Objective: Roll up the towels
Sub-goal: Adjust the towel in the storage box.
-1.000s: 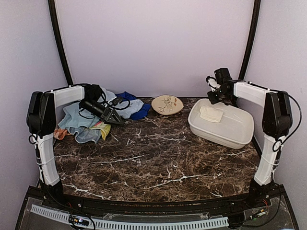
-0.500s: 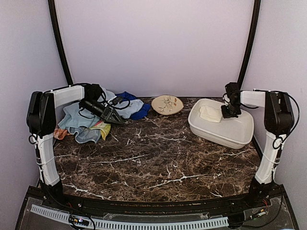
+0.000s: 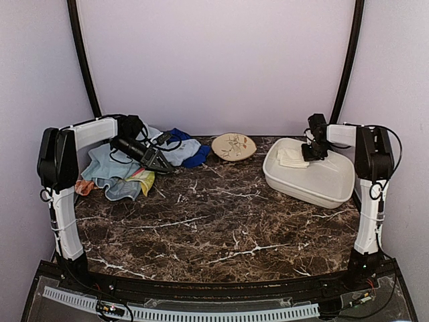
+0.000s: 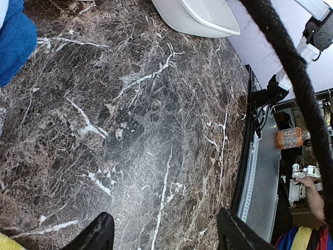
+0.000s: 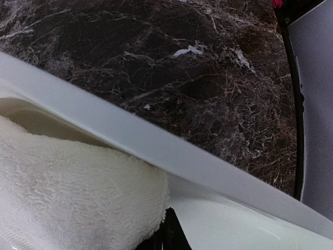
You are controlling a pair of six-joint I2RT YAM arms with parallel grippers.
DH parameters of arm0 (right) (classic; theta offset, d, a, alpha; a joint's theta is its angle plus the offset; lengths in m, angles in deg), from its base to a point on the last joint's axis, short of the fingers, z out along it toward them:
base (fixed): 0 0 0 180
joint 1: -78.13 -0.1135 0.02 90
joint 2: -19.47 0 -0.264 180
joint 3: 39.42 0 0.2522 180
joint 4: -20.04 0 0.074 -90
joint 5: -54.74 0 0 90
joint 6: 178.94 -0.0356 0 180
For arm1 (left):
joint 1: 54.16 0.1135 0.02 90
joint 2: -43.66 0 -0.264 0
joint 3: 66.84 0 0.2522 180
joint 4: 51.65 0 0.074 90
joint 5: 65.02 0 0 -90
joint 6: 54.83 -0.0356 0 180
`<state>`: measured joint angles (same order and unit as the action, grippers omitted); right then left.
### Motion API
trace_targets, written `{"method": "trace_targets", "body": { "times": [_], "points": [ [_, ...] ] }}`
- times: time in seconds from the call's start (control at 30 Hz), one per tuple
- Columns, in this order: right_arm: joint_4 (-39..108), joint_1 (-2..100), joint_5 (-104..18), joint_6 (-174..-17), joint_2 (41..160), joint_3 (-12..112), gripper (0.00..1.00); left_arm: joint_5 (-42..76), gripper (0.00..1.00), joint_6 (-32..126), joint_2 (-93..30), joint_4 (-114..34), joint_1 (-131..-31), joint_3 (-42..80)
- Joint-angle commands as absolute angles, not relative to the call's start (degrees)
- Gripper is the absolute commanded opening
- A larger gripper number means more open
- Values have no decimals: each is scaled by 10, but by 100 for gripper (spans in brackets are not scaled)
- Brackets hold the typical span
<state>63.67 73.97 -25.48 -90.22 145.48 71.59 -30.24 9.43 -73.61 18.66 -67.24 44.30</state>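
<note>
Dark marble tabletop carries a heap of towels at far left and a white tub at right, where a cream towel lies. Right gripper sits against that towel, its tips cropped, so clamped or not I cannot tell; likely a placing step. Left gripper, fingers apart beside the heap, must next pick one.

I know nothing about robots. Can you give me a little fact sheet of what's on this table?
white tub: back right
cream towel: inside the tub
towel pile: mixed colours, heaped back left
patterned plate: back, between pile and tub
left gripper: open, empty, at the pile's edge
right gripper: in the tub at the cream towel; grip unclear
</note>
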Motion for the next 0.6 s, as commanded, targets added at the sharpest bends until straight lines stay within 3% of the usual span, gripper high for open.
{"method": "trace_targets", "body": {
  "times": [0.0,0.33,0.43,0.57],
  "points": [
    [642,739,-271,-912,1457,740,2,-303,70,88,-731,199,-675,455],
    [647,736,-223,-935,1320,637,30,-304,70,82,-732,200,-675,453],
    [635,713,-229,-939,1250,574,27,-304,70,80,-731,204,-675,453],
    [663,644,-247,-956,1160,510,10,-304,70,76,-727,207,-675,450]
  ]
}}
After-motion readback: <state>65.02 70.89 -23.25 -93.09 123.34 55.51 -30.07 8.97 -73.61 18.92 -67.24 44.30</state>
